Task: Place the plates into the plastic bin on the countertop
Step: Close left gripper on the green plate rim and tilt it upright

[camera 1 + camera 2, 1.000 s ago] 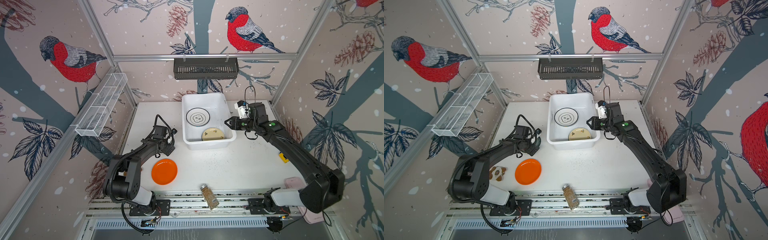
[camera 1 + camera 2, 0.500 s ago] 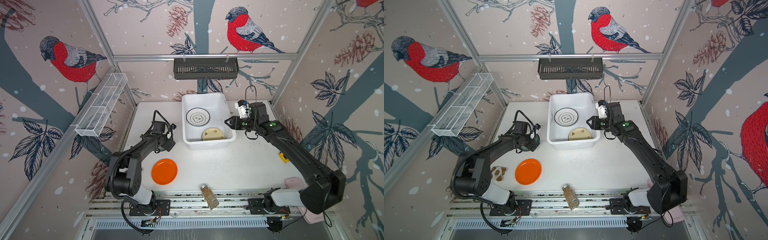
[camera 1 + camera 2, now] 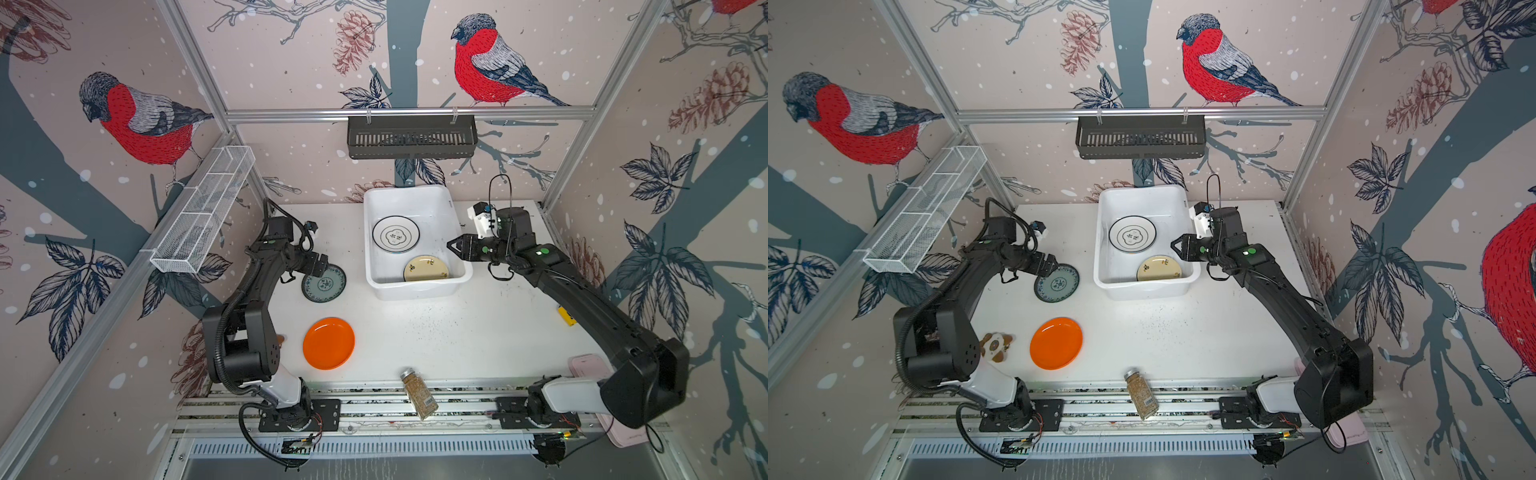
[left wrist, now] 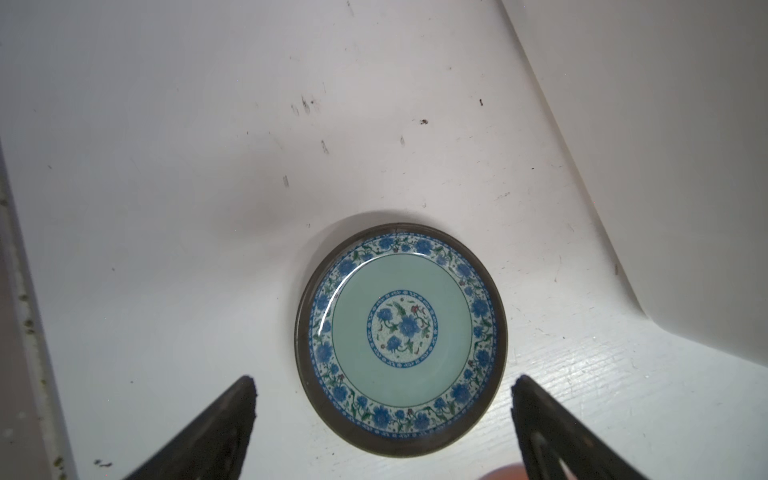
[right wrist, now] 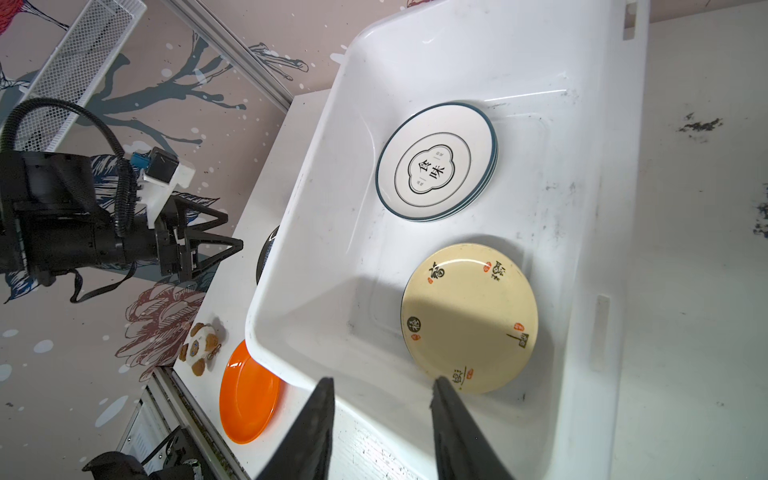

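Our left gripper point(image 3: 321, 266) hangs spread wide over the teal plate point(image 4: 401, 338), flat on the countertop point(image 3: 457, 332) near the plastic bin point(image 3: 415, 287); we should pinch its rim, not straddle it. Our right gripper point(image 3: 451, 245), part-open and empty, hovers by the bin.

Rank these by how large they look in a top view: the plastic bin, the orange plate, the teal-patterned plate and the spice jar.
1. plastic bin
2. orange plate
3. teal-patterned plate, only slightly smaller, so this step is unsure
4. spice jar
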You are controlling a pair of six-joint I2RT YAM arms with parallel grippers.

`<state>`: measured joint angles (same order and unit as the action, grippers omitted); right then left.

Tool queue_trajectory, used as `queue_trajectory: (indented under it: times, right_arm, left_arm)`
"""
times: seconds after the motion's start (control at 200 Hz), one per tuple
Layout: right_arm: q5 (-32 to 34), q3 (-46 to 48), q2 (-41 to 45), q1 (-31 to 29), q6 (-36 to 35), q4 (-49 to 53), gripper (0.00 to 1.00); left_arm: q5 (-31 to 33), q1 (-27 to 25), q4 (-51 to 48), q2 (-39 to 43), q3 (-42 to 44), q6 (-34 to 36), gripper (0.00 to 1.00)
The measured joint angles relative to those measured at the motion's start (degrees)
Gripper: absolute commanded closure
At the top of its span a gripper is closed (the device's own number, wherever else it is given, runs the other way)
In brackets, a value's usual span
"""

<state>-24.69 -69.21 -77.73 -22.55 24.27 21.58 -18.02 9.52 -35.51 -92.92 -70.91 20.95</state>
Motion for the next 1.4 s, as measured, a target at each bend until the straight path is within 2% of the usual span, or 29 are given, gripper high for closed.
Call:
queue_trajectory:
  times: [0.19, 0.34, 0.59, 0.826, 1.396]
  right_arm:
    - [-0.74, 1.62, 0.22, -0.24, 0.00, -1.44, 0.60]
    - [-0.81, 2.69, 0.76, -0.24, 0.00, -2.03, 0.60]
    - [-1.60, 3.17, 0.70, -0.24, 0.35, -3.15, 0.60]
    - [-3.89, 3.56, 0.39, -0.24, 1.25, -4.52, 0.60]
    - [-6.62, 3.67, -0.04, -0.24, 1.36, -6.25, 0.61]
  left_arm:
    - [-6.54, 6.47, -3.98, -7.52, -2.64, -2.91, 0.17]
    - [-8.31, 9.27, -4.48, -10.36, -2.54, -4.00, 0.24]
    - [-10.27, 11.06, -3.98, -14.45, -1.60, -4.02, 0.42]
    - [-11.08, 11.98, -3.23, -16.68, -1.40, -4.00, 0.55]
    - [-15.39, 12.11, -2.56, -20.33, -1.99, -3.96, 0.67]
